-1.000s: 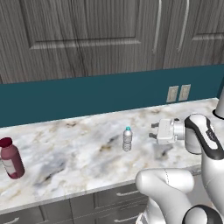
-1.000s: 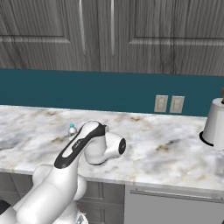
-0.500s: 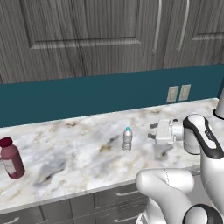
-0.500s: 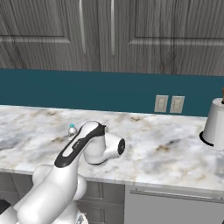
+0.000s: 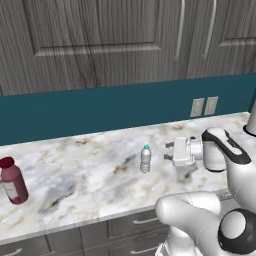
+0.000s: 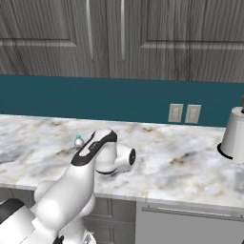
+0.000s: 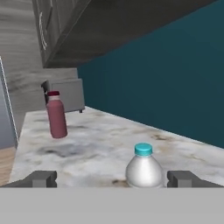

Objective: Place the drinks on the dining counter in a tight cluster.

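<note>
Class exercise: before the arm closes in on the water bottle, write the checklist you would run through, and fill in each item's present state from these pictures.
1. Gripper open: ok, fingertips stand wide apart.
2. Water bottle upright on the counter: ok.
3. Bottle lined up between the fingertips: ok in the hand view, slightly off centre.
4. Bottle not yet gripped: ok, a gap shows in the left base view.
5. Juice bottle clear of the path: ok, far along the counter.
6. Grasp height on bottle: cannot tell.

Arm: glossy white rounded links with dark grey joint bands; behind the pincer (image 5: 167, 151) (small dark tips), a white boxy hand.
</note>
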Controlling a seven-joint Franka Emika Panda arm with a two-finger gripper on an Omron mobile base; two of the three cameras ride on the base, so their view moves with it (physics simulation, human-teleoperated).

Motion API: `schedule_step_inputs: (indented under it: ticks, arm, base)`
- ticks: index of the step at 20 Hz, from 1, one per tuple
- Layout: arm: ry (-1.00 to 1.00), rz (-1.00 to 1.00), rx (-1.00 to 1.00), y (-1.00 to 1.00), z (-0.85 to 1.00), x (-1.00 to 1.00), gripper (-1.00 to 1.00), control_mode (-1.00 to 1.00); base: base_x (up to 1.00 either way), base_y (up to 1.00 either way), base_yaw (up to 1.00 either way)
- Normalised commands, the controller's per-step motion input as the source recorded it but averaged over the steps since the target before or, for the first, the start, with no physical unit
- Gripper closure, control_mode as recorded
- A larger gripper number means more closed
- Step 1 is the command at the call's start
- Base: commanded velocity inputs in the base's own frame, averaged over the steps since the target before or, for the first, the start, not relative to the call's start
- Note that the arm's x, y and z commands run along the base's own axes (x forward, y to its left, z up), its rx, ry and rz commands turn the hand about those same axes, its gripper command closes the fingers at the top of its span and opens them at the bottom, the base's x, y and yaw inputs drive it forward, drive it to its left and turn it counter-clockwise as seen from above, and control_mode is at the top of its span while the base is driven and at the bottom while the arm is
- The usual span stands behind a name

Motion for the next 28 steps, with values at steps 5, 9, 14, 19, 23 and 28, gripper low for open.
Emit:
schedule_step_inputs:
  ticks: [5, 9, 14, 19, 23, 28]
  arm:
    - [-0.01, 0.10, -0.01, 0.01, -0.29, 0.39, -1.00, -1.00]
    - [0.00, 0.09, -0.01, 0.05, -0.24, 0.36, -1.00, -1.00]
    - [0.00, 0.04, -0.02, 0.11, -0.16, 0.24, -1.00, -1.00]
    - [0.00, 0.00, 0.00, 0.16, -0.15, 0.23, -1.00, -1.00]
    - [0.01, 0.00, 0.00, 0.27, -0.11, 0.00, -1.00, -1.00]
    - [0.00, 0.00, 0.00, 0.23, -0.07, 0.00, -1.00, -1.00]
  base:
    - [0.00, 0.00, 0.00]
    - [0.00, 0.00, 0.00]
    - [0.00, 0.00, 0.00]
    - [0.00, 0.00, 0.00]
    - [0.00, 0.00, 0.00]
    - [0.00, 0.00, 0.00]
